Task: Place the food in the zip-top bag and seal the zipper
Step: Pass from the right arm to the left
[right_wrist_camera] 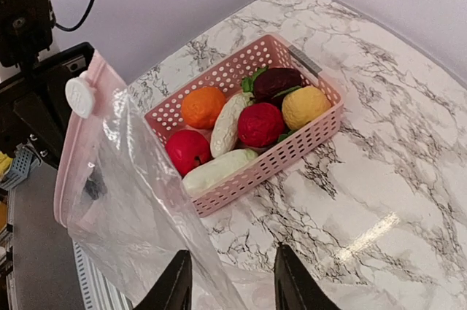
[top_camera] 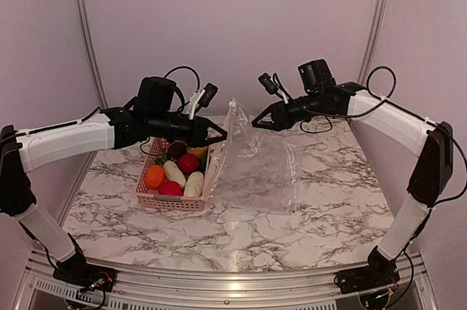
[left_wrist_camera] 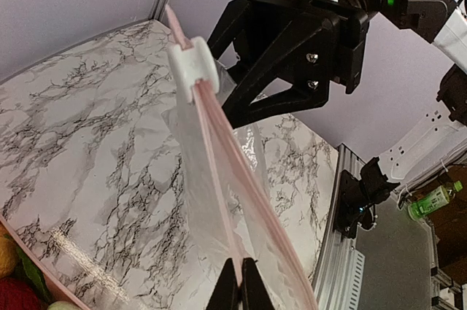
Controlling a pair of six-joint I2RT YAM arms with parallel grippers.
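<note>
**Figure: Zip-top bag held up by its zipper edge beside the loaded basket**

The zip-top bag (top_camera: 255, 168) hangs over the centre of the marble table (top_camera: 328, 208). Its lower part hangs above the tabletop and its top edge is lifted into the air. The bag's left side hangs near the pink lattice basket (right_wrist_camera: 292, 153).

Along that raised edge runs the pink zipper (left_wrist_camera: 219, 149), with a white slider (left_wrist_camera: 193, 68) sitting at the end farther from your left arm. In the left wrist view, the two pink lips spread apart from the slider toward the camera.

Your left gripper (left_wrist_camera: 239, 288) has its fingers pressed together, pinching one lip of the zipper and holding the bag's top up. Your right gripper (top_camera: 257, 122) hangs just beside the slider end of the zipper with its fingers spread. They hold nothing (whether a fingertip brushes the film cannot be told).

The food lies in the basket, left of the bag:

- an orange piece (right_wrist_camera: 203, 106)
- a smooth red piece (right_wrist_camera: 188, 151)
- a textured red piece (right_wrist_camera: 260, 124)
- a yellow piece (right_wrist_camera: 305, 106)
- a dark purple piece (right_wrist_camera: 277, 80) with green leaves
- two white oblong pieces (right_wrist_camera: 228, 124), one lying along the basket's right wall

The pieces are packed close, touching one another.
</note>
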